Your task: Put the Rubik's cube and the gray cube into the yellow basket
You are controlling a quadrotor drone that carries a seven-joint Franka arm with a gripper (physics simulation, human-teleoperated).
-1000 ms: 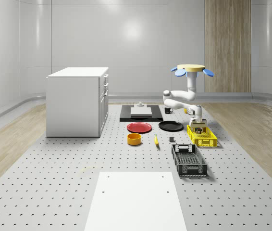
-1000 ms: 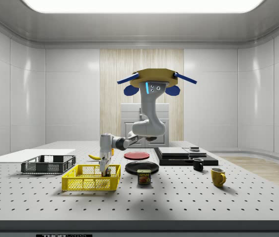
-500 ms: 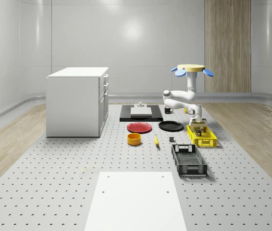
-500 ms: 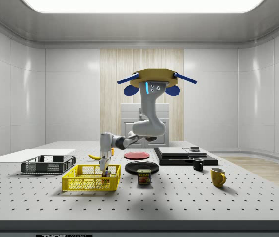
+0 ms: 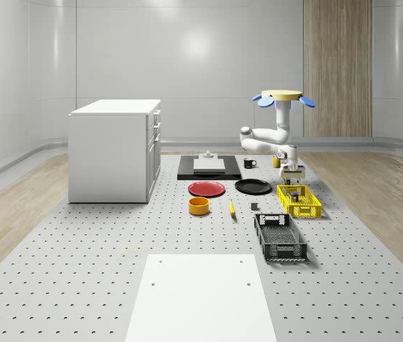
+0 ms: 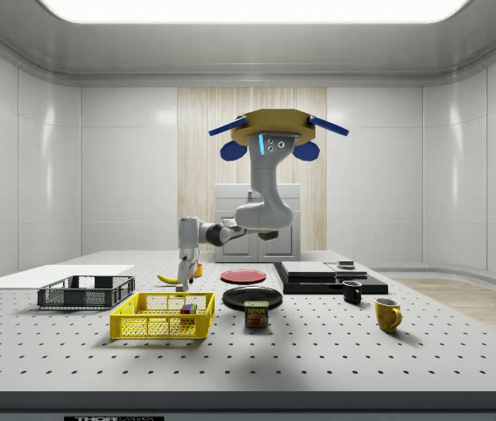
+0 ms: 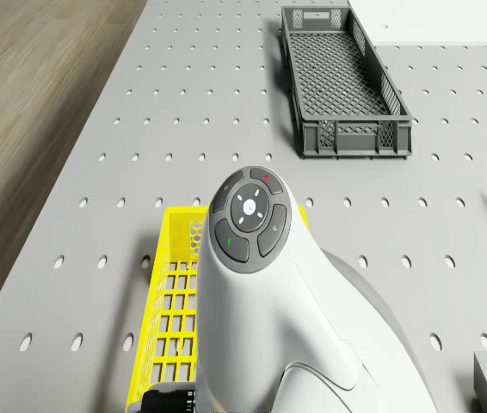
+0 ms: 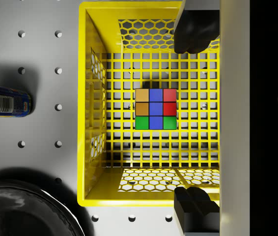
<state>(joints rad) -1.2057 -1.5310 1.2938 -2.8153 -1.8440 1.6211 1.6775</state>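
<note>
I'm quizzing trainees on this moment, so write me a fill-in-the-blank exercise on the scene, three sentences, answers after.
1. The Rubik's cube lies on the floor of the ______ basket.
2. The gripper hangs above that basket with its fingers ______ and nothing between them.
3. The drone hovers above the table, and just beyond the yellow basket on it lies a long ______ crate.

Missing words: yellow; open; gray

Rubik's cube: inside yellow plastic basket, on its floor
gripper: above basket, fingers spread, apart from cube
drone: hovers beside basket, toward side view's right
dark mesh crate: near basket, in front of it in whole-scene view
</note>
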